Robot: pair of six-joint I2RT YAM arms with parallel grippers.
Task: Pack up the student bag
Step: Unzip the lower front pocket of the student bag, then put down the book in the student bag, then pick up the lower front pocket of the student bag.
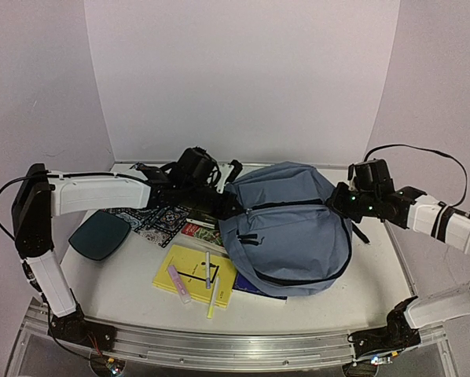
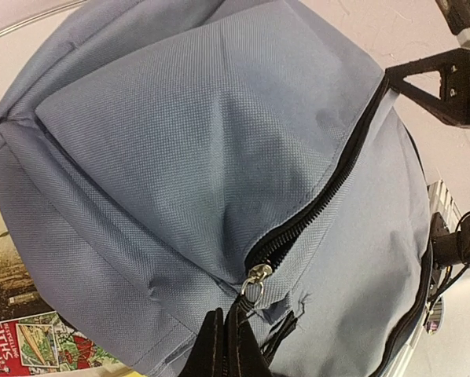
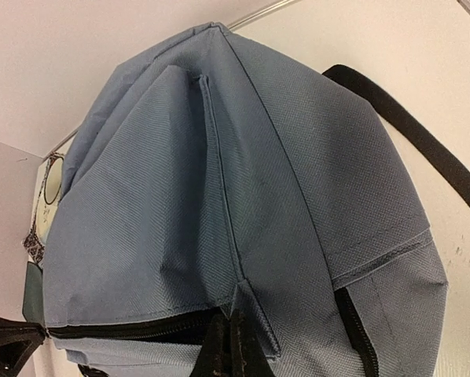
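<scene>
There, the student bag [image 1: 286,224] lay on the worktop [image 1: 117,294] with its front pocket facing up, held between my two grippers. My left gripper [image 2: 225,345] was closed on the bag's left end, its jaws pinched together on the black cord hanging from the silver zipper pull [image 2: 256,283]. From the pull, a dark zipper line ran up across the bag. My right gripper [image 3: 231,345] was closed on the bag's right end, pinching a raised fold of fabric at the other end of the same dark zipper. A black strap [image 3: 408,126] trailed out from behind the bag on that side. Just left of the bag's near edge lay a yellow notebook [image 1: 189,263], with a pink marker [image 1: 178,283] and a grey pen [image 1: 207,269] on top, and a yellow pen [image 1: 212,298] hanging over its near edge. A dark blue book [image 1: 251,287] poked out from under the bag beside it. A red book [image 1: 200,232] touched the bag's left edge, a patterned book [image 1: 160,221] lay further left, and a dark teal tray [image 1: 100,234] sat well apart from the bag, furthest left.
</scene>
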